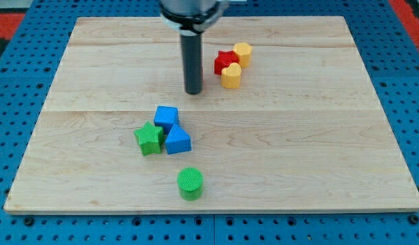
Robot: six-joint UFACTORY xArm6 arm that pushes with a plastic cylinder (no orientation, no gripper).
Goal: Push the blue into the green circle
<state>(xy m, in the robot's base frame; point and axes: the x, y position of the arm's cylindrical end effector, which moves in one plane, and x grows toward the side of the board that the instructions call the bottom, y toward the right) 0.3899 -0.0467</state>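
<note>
So far the push has not begun, as far as can be judged. The tip [193,92] of the dark rod stands on the wooden worktop [318,150] well above the green circle [190,183], toward the view's top, and it touches no block. The tool has no jaws to spread or press together; it is only a straight rod and it holds nothing.

Taking the green circle as landmark: a blue block with a slanted face [177,140] lies near it, a little up and to the view's left, with a clear gap between the two. A blue cube [166,117] sits further up from the circle, touching or almost touching the first blue block. A green star [149,138] is up and left of the circle, just beside both blue blocks. Far up and to the right of the circle is a cluster: a red block [225,62], whose shape is hard to tell, and two yellow blocks, one [242,53] above the other [230,76].

What remains is nearly everything: the tip probably has to come behind a blue block, on the side away from the circle, and push it down until contact. The green star stands close and may be dragged along
</note>
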